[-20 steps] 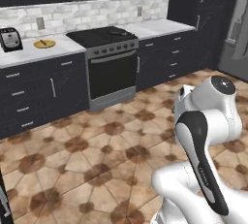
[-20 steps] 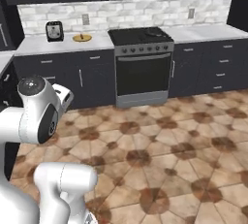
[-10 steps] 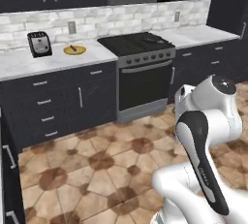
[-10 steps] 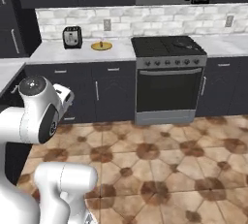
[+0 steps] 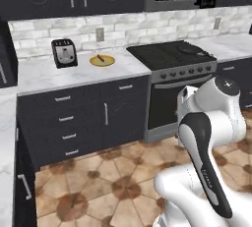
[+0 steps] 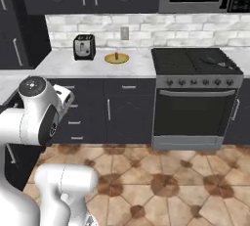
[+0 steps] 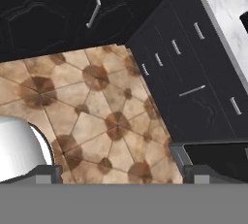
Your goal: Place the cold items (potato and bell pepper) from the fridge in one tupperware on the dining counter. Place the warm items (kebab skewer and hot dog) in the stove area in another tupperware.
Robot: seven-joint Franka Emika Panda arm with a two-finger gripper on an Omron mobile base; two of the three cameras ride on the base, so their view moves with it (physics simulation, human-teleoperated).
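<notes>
In the hand view my gripper (image 7: 123, 175) points down at the tiled floor, its two fingertips (image 7: 48, 173) wide apart and open with nothing between them. The stove (image 5: 172, 55) (image 6: 195, 61) stands against the back wall. On the marble counter to its left a yellow plate (image 5: 102, 60) (image 6: 116, 58) carries a small brown stick-like item, too small to name. The potato, the bell pepper, the fridge, both tupperware containers and the dining counter are out of view.
A black toaster (image 5: 64, 53) (image 6: 84, 47) sits left of the plate. Dark drawers and cabinet doors (image 5: 83, 118) (image 7: 193, 72) run under the counter. A dark pan (image 5: 189, 49) rests on the stove. Another counter edge (image 5: 6, 137) lies at the near left. Brown tiled floor (image 6: 161, 186) stretches ahead.
The whole picture has shifted: the base has moved, so the stove and counter now sit nearer and further right. The arm keeps its folded pose.
</notes>
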